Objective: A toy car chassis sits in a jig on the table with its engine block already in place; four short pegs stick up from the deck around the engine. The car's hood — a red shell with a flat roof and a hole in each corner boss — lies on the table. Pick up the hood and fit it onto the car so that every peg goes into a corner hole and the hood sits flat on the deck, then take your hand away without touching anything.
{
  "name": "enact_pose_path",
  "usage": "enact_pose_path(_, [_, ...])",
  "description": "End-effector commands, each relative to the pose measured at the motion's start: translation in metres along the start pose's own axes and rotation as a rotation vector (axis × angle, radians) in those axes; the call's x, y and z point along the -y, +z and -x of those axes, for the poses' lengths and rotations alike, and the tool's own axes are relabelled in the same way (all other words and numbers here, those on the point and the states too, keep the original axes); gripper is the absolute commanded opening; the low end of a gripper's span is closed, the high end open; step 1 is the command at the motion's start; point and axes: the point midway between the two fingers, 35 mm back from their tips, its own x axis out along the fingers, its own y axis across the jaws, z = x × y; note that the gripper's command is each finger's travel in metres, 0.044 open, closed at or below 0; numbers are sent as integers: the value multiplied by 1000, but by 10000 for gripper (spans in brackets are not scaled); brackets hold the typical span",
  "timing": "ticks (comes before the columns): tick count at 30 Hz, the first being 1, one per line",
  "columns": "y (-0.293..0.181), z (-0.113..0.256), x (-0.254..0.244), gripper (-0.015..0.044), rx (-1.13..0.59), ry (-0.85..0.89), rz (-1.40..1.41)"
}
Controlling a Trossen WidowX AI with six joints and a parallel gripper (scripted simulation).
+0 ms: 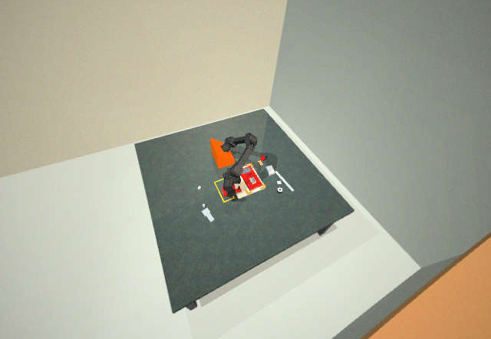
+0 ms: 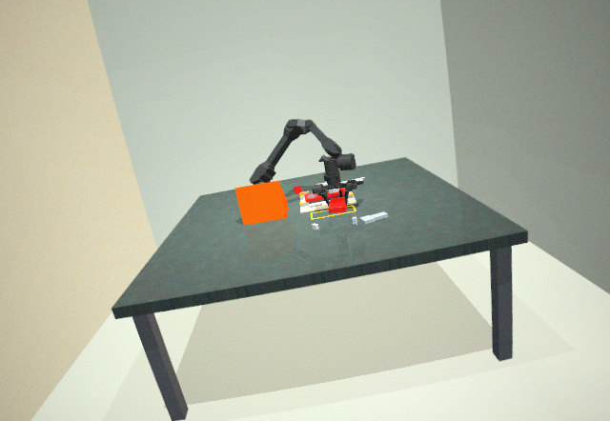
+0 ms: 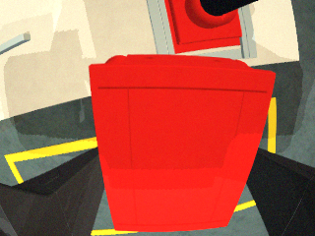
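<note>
The red hood (image 3: 180, 151) is tipped up steeply, its edge by the jig raised, inside a yellow outline (image 3: 39, 152), right beside the cream jig. It fills the middle of the wrist view. My gripper (image 3: 176, 153) is straight above it, and its dark fingers press against the hood's left and right sides. In the top and exterior views the hood (image 2: 337, 205) sits under the gripper at the jig's near side. The chassis (image 1: 248, 182) with its red deck sits in the jig beside the arm. The pegs are too small to make out.
A large orange block (image 2: 260, 202) stands to the left of the jig, near the arm's base. Small white and grey pieces (image 2: 373, 217) lie on the table in front of the yellow outline. More small parts (image 1: 279, 182) lie to the right of the jig.
</note>
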Motion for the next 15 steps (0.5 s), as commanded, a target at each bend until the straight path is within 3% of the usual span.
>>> enact_pose_path(1, [0,0,0,308,0,0,1])
enact_pose_path(6, [0,0,0,275,0,0,1])
enact_pose_path(15, [0,7,0,39,0,0,0])
